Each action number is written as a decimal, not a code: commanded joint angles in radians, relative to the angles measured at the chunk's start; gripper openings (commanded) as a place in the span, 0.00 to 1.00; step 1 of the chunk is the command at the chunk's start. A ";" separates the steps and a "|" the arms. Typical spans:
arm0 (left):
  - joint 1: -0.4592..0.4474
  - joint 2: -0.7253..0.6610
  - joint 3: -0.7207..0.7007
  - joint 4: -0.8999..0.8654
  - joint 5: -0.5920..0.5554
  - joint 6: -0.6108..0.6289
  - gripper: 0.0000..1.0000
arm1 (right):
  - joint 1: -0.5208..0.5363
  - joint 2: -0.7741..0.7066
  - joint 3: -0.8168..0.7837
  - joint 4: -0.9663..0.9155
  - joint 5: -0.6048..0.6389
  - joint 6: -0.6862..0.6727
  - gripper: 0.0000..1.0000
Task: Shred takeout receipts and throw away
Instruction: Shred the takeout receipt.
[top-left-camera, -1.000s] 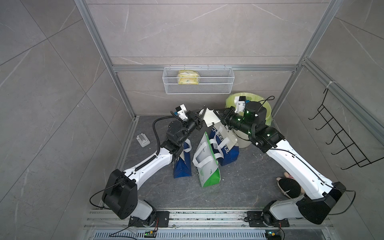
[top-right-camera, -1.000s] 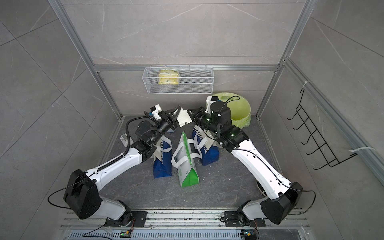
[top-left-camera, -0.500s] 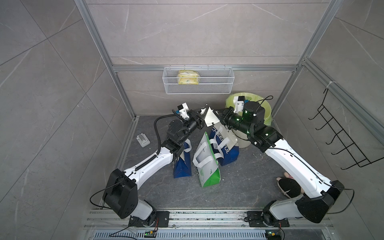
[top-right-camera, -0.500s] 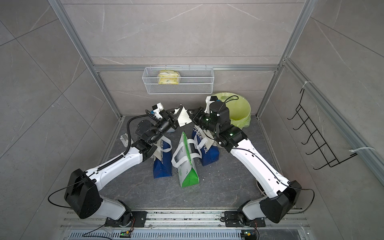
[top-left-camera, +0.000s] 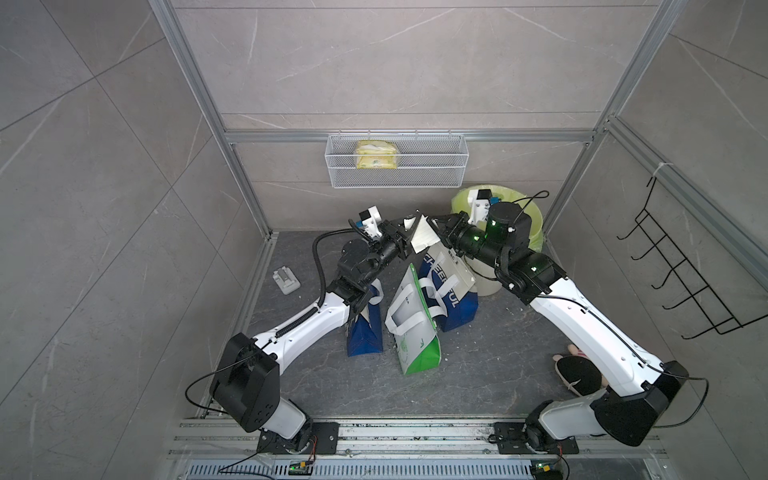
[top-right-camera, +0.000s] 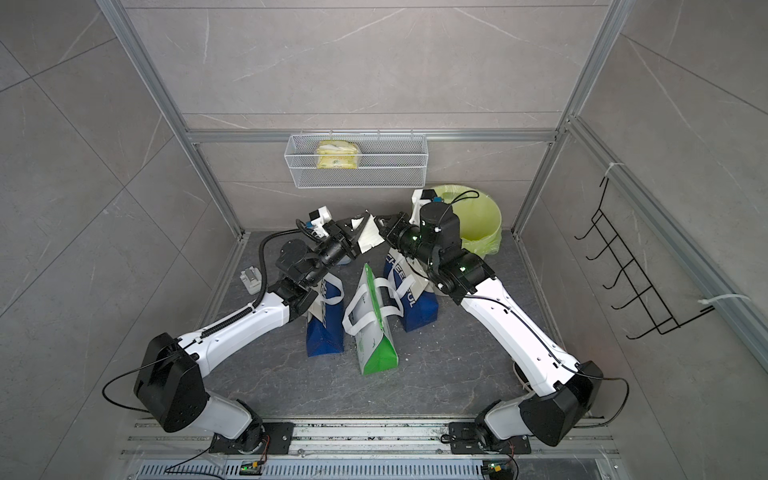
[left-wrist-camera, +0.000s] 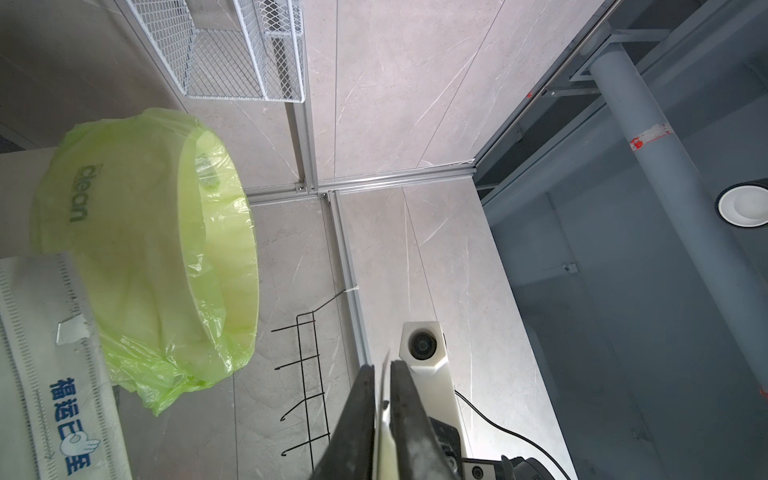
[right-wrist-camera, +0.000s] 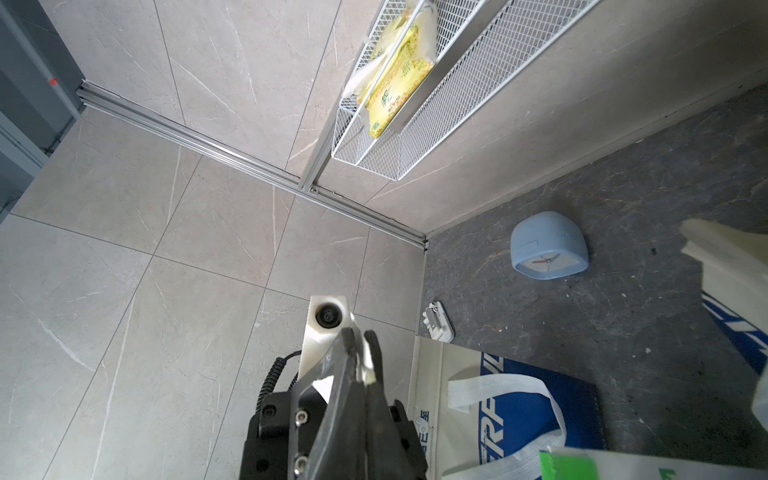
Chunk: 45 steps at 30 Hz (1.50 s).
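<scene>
Change: left gripper still closed on receipt | Position: receipt held between both grippers, above bags | Right gripper: clamped on its opposite edge

A white takeout receipt hangs in mid-air at the far centre of the scene, face tilted, its left edge clamped in the left gripper and its right edge in the right gripper, just above a blue-and-white paper bag; its print is too faint to read
</scene>
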 joint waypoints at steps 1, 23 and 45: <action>-0.006 -0.005 0.044 0.058 0.031 -0.015 0.01 | -0.002 0.007 0.029 0.028 0.011 -0.027 0.00; 0.007 -0.036 0.143 0.028 0.222 0.319 0.00 | -0.182 -0.168 -0.060 0.048 -0.458 -0.507 0.83; 0.004 -0.022 0.183 0.029 0.291 0.352 0.00 | -0.183 -0.128 -0.062 0.121 -0.600 -0.422 0.08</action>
